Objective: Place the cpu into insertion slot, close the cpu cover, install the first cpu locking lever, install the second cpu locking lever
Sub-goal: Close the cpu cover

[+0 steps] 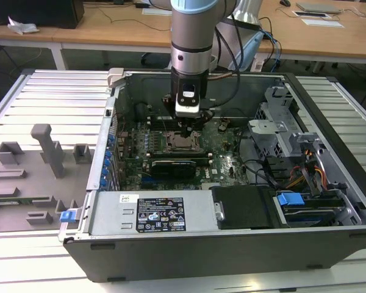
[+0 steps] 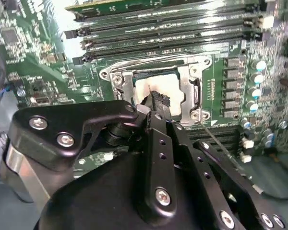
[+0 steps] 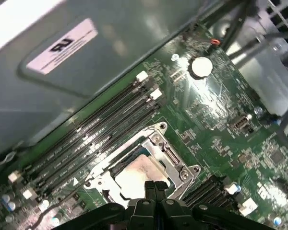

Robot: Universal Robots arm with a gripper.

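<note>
Since the small flat square cpu [image 3: 137, 176] with its pale silver-grey metal top is already lying inside the square, metal-rimmed insertion slot [image 1: 183, 143], the work is centring on the parts that go over it. In the first wrist view the thin silvery frame-shaped cpu cover [image 3: 172, 154] is appearing to lie flat around the chip, its central window leaving the pale top bare, though I cannot tell whether it is fully seated. The black two-fingered gripper [image 3: 154, 186] is hanging right at the socket's edge with its fingers drawn together and nothing visible between them, a pose that suits pushing on a part rather than carrying one. A thin metal locking lever [image 2: 223, 147] is running slantwise beside the socket above the green circuit board [image 3: 216, 139]; whether it is latched is unclear. In the exterior view the grey arm [image 1: 192, 36] is standing nearly vertical, reaching straight down into the open dark computer case [image 1: 232, 244], its wrist squarely above the socket.
</note>
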